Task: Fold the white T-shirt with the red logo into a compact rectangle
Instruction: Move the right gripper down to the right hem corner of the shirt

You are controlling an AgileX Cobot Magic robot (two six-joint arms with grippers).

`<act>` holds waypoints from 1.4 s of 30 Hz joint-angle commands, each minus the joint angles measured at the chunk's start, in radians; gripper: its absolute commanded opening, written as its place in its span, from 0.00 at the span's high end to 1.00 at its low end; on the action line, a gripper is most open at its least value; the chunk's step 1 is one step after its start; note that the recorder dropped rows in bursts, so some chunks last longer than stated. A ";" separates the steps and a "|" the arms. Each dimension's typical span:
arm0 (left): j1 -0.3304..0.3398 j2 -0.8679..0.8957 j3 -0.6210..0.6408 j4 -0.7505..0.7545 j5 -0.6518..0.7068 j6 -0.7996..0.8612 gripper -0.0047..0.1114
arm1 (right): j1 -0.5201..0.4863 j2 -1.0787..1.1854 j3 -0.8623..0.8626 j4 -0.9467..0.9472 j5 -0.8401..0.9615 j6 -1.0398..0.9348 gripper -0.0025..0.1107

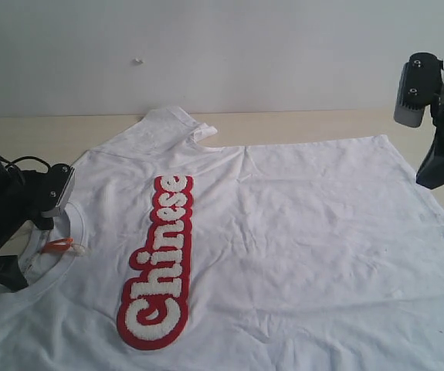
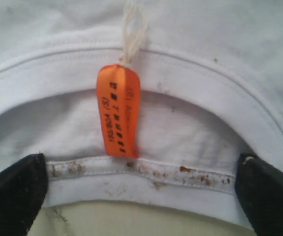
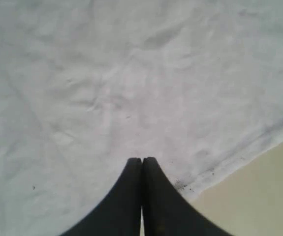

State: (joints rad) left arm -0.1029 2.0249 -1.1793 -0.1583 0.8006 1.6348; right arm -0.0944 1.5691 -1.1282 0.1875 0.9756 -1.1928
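White T-shirt (image 1: 299, 232) flat on desk (image 1: 322, 125); left claw (image 2: 141, 189) spread astride its collar (image 2: 180, 64), right claw (image 3: 141, 169) pressed together near its hem (image 3: 239, 158)

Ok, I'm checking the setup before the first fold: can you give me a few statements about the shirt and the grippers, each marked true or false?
1. The white T-shirt lies spread on the table with the red logo facing up. True.
2. The left gripper has its fingers shut. False: they stand wide apart, either side of the collar.
3. An orange tag hangs at the collar. True.
4. The right gripper has its fingers wide open. False: they are pressed together, near the shirt's edge.
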 commanded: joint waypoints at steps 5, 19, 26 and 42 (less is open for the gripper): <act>0.002 0.011 0.005 0.045 -0.036 0.005 0.06 | 0.001 0.001 -0.006 0.123 -0.008 -0.091 0.98; 0.002 0.011 0.005 0.045 -0.036 0.005 0.06 | 0.001 0.001 -0.006 0.004 -0.038 -0.073 0.72; 0.002 0.011 0.005 0.045 -0.036 0.005 0.06 | 0.001 0.001 -0.006 -0.027 -0.103 -0.033 0.07; 0.002 0.011 0.005 0.045 -0.036 0.005 0.06 | 0.001 0.014 -0.006 -0.085 -0.082 -0.224 0.05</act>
State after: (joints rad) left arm -0.1029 2.0249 -1.1793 -0.1583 0.8006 1.6348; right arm -0.0944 1.5715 -1.1282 0.1487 0.9061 -1.3897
